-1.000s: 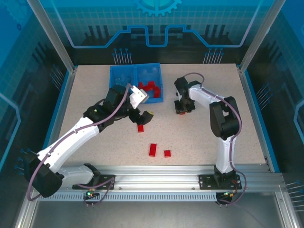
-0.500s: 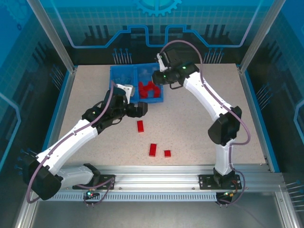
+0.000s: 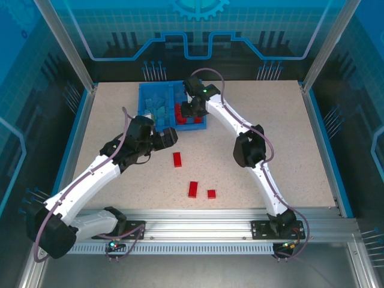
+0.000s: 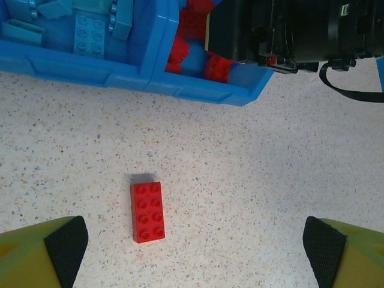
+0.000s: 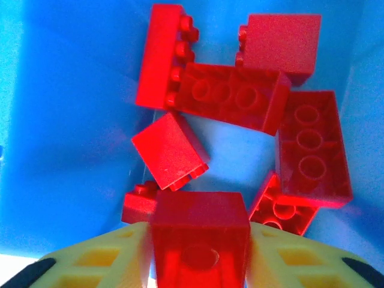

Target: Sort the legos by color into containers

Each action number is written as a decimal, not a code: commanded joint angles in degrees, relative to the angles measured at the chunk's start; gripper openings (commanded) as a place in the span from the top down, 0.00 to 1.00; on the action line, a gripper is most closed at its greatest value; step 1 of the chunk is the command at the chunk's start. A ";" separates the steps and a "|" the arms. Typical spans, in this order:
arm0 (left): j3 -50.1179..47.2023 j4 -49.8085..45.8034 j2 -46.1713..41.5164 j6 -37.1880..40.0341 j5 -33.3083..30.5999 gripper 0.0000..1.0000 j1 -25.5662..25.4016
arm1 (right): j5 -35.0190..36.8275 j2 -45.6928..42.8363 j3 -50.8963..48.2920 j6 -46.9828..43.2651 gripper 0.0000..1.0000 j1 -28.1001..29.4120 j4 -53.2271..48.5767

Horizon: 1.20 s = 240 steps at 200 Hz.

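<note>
Red blocky brick [image 5: 200,237] clamped snug between my right fingers [image 5: 102,255] at bottom centre, above red legos [image 5: 231,99] in the blue bin [image 5: 60,120], my left fingers [image 4: 66,246] spread wide, long red brick [image 4: 147,211] lying flat between them, nearer the lower-left one.

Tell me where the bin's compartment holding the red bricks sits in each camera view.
Top external: right compartment at upper centre, under the right arm.
Left wrist: right compartment at top centre, right of the divider.
Right wrist: its blue floor behind the right claw gripping a red brick.
Shared landmark: the red bricks piled inside.
</note>
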 commanded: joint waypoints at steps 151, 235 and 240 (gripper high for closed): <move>3.55 -1.94 25.37 -3.02 0.74 0.09 -7.02 | -10.27 -45.25 -36.81 -2.64 0.22 -3.52 2.82; 4.48 1.71 36.09 -3.60 -5.30 0.42 -7.69 | -11.47 -56.44 -57.32 1.05 0.19 -4.75 2.71; 4.58 1.56 36.60 -3.60 -5.30 0.46 -7.68 | -11.37 -56.58 -57.68 0.94 0.19 -4.75 2.36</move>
